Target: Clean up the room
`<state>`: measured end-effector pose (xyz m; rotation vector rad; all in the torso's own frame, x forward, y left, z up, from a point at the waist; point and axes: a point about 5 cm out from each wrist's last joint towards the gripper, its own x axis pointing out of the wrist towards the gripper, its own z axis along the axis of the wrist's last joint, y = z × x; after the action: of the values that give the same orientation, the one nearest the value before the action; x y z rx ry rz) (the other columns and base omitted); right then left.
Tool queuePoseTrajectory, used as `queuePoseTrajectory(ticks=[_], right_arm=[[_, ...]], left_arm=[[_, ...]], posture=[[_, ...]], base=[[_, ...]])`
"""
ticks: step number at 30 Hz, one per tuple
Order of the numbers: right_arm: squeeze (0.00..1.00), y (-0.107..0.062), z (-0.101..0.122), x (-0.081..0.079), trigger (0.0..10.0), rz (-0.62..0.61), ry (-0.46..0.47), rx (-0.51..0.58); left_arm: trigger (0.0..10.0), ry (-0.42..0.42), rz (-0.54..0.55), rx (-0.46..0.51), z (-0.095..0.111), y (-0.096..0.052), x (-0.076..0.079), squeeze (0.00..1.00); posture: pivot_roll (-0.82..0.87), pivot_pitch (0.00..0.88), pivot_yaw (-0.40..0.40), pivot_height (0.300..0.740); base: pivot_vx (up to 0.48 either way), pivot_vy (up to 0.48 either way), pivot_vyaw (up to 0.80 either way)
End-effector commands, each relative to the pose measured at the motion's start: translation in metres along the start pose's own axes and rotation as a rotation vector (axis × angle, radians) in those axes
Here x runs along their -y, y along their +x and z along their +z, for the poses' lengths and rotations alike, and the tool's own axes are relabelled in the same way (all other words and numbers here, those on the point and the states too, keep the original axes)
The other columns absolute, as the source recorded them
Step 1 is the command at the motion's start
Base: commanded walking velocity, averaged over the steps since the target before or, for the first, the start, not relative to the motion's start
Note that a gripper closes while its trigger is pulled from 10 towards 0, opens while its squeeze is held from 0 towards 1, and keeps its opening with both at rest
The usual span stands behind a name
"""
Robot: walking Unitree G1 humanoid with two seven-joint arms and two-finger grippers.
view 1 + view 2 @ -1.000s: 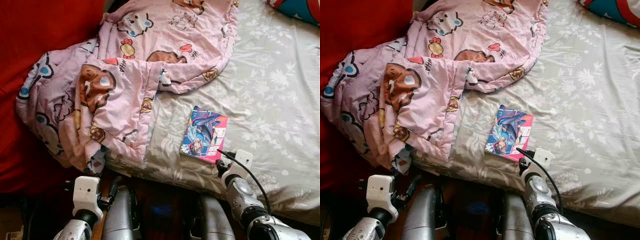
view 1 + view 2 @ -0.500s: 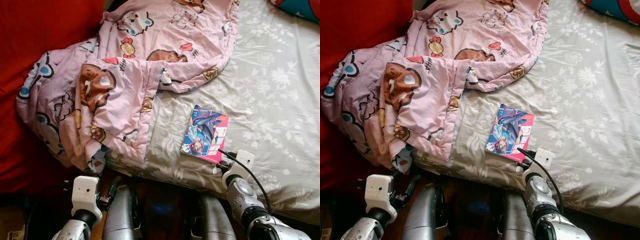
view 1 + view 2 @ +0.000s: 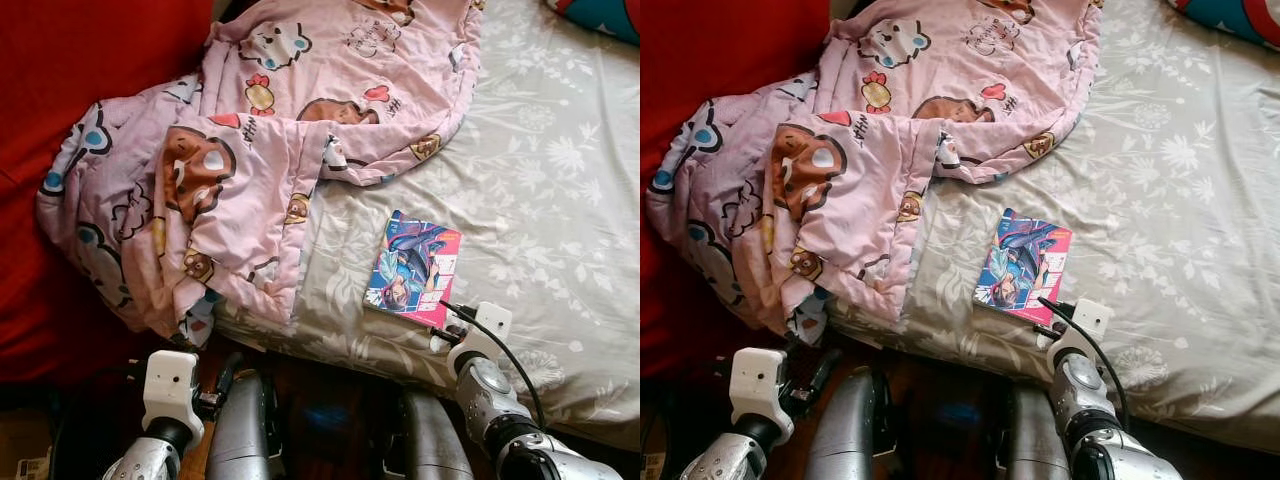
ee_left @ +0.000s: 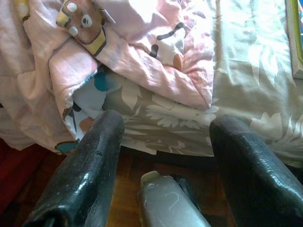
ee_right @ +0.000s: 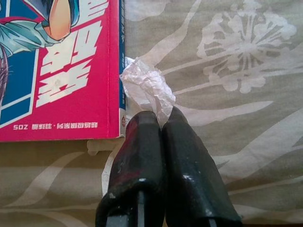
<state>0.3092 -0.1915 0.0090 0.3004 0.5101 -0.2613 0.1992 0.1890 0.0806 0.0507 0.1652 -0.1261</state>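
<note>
— Item one, change since a second ago?

— Little. The right gripper [image 5: 163, 118] stayed at the bed's near edge, lower right of the head views, fingers pressed together on a crumpled scrap of clear wrapper [image 5: 146, 87]. The whole picture slid slightly, so the camera moved; the comic book [image 3: 414, 267] and quilt [image 3: 250, 150] kept their places on the sheet. The scrap looked pinched but not yet lifted — I judged the pick-up begun, the carrying-off still to come.

— Where did the scrap lie?

— On the bedsheet [image 3: 560, 180], touching the book's corner, just beside its red cover edge.

— Materials?

— Wrapper: thin, glossy, wrinkled film, likely feather-light and prone to slip. Book: flat, rectangular, slick printed cover in red and blue. Sheet: soft grey-green cloth with pale flower print, faintly creased. Quilt: padded pink fabric with cartoon animals, heaped in folds at the upper left and spilling over the bed's edge.

— Left side?

— The left gripper [image 4: 163, 156] hung low before the bed, lower left of the head views, its rounded black fingers apart and holding nothing, with wooden floor [image 4: 130, 208] beneath.
</note>
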Motion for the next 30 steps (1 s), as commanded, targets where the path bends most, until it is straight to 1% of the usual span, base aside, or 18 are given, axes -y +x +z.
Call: queuePoseTrajectory(ticks=[1, 4, 6, 9, 12, 13, 14, 16, 17, 19, 23, 25, 26, 29, 30], right_arm=[[0.0, -0.003, -0.014, 0.01, 0.0, -0.036, 0.009, -0.046], [0.0, -0.002, -0.009, 0.007, 0.0, -0.019, -0.021, -0.023], [0.0, -0.002, -0.006, -0.002, 0.0, 0.02, -0.061, 0.009], [0.0, -0.003, -0.006, -0.005, 0.0, 0.039, -0.073, 0.037], [0.0, -0.004, -0.007, -0.003, 0.0, 0.039, -0.074, 0.063], [0.0, -0.006, -0.008, 0.0, 0.0, 0.038, -0.082, 0.089], [0.0, -0.006, -0.007, 0.001, 0.0, 0.039, -0.09, 0.099], [0.0, -0.006, -0.007, 0.001, 0.0, 0.039, -0.09, 0.099], [0.0, -0.008, -0.003, 0.003, 0.0, 0.046, -0.085, 0.146], [0.0, -0.011, 0.001, 0.007, 0.0, 0.055, -0.092, 0.215], [0.0, -0.016, 0.006, 0.012, 0.0, 0.049, -0.113, 0.292], [0.0, -0.024, 0.018, 0.016, 0.0, 0.037, -0.087, 0.402], [0.0, -0.026, 0.02, 0.015, 0.0, 0.039, -0.087, 0.425], [0.0, -0.031, 0.025, 0.006, 0.0, 0.095, -0.108, 0.476], [0.0, -0.033, 0.025, 0.003, 3.0, 0.114, -0.117, 0.482]], left_arm=[[10.0, 0.006, 0.009, -0.046, -0.009, -0.002, -0.003, 0.0], [10.0, 0.008, 0.011, -0.046, -0.01, 0.002, -0.004, 0.0], [10.0, 0.005, 0.024, -0.062, -0.017, 0.004, -0.006, 0.0], [10.0, 0.003, 0.029, -0.073, -0.022, 0.007, -0.007, 0.0], [10.0, 0.0, 0.03, -0.069, -0.022, 0.014, -0.006, 0.0], [10.0, -0.002, 0.03, -0.061, -0.021, 0.019, -0.006, 0.0], [10.0, -0.002, 0.03, -0.058, -0.021, 0.022, -0.006, 0.0], [10.0, -0.002, 0.03, -0.058, -0.021, 0.022, -0.006, 0.0], [10.0, -0.007, 0.031, -0.044, -0.019, 0.029, -0.006, 0.0], [10.0, -0.011, 0.027, -0.031, -0.019, 0.036, -0.005, 0.0], [10.0, -0.019, 0.026, -0.023, -0.02, 0.042, -0.003, 0.0], [10.0, -0.023, 0.03, -0.017, -0.02, 0.047, -0.002, 0.0], [10.0, -0.024, 0.033, -0.016, -0.021, 0.048, -0.002, 0.0], [10.0, -0.027, 0.048, -0.013, -0.022, 0.051, -0.005, 0.0], [10.0, -0.029, 0.053, -0.01, -0.023, 0.052, -0.006, 0.0]], posture=[[0.07, 0.306, -0.001, 0.627], [0.07, 0.297, -0.003, 0.627], [0.04, 0.271, -0.007, 0.627], [0.03, 0.258, -0.008, 0.627], [0.02, 0.232, -0.011, 0.627], [0.01, 0.216, -0.014, 0.627], [0.01, 0.216, -0.014, 0.627], [0.01, 0.216, -0.014, 0.627], [-0.02, 0.189, -0.018, 0.627], [-0.03, 0.179, -0.02, 0.627], [-0.05, 0.158, -0.026, 0.627], [-0.06, 0.144, -0.031, 0.627], [-0.06, 0.139, -0.033, 0.627], [-0.06, 0.128, -0.035, 0.627], [-0.06, 0.124, -0.036, 0.627]], base=[[0.0, 0.0, 0.0], [0.0, 0.0, 0.0], [0.0, 0.0, 0.0], [0.0, 0.0, 0.0], [0.0, 0.0, 0.0], [0.0, 0.0, 0.0], [0.0, 0.0, 0.0], [0.0, 0.0, 0.0], [0.0, 0.0, 0.0], [0.0, 0.0, 0.0], [0.0, 0.0, 0.0], [0.0, 0.0, 0.0], [0.0, 0.0, 0.0], [0.0, 0.0, 0.0], [0.0, 0.0, 0.0]])
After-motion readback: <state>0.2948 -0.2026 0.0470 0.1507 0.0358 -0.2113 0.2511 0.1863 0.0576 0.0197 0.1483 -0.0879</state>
